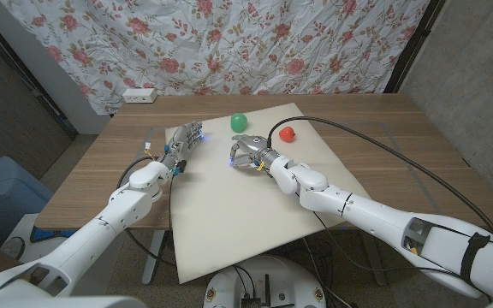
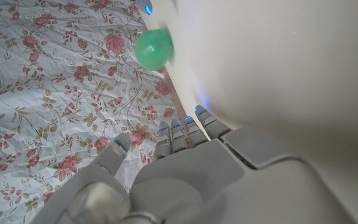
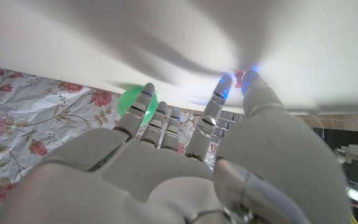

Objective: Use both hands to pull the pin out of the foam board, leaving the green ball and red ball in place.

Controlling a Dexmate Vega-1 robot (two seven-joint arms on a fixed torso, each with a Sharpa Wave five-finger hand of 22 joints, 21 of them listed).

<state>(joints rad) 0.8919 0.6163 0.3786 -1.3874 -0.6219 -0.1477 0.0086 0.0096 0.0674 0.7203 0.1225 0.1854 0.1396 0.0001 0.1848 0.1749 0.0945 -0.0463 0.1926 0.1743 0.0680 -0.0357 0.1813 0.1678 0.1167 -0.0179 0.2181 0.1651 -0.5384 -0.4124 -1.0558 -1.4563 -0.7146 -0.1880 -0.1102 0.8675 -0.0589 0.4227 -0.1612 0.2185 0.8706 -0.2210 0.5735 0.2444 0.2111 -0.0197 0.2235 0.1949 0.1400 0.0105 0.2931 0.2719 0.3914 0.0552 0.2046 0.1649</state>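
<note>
Pin (image 3: 238,77) half-hidden behind right hand (image 3: 185,168)

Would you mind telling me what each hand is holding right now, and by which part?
The right hand is still empty, its fingers open at the small red pin; the left hand presses the white foam board's edge.

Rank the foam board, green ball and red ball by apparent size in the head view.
1. Foam board, by far the largest.
2. Green ball and red ball look alike; no ranking.
</note>
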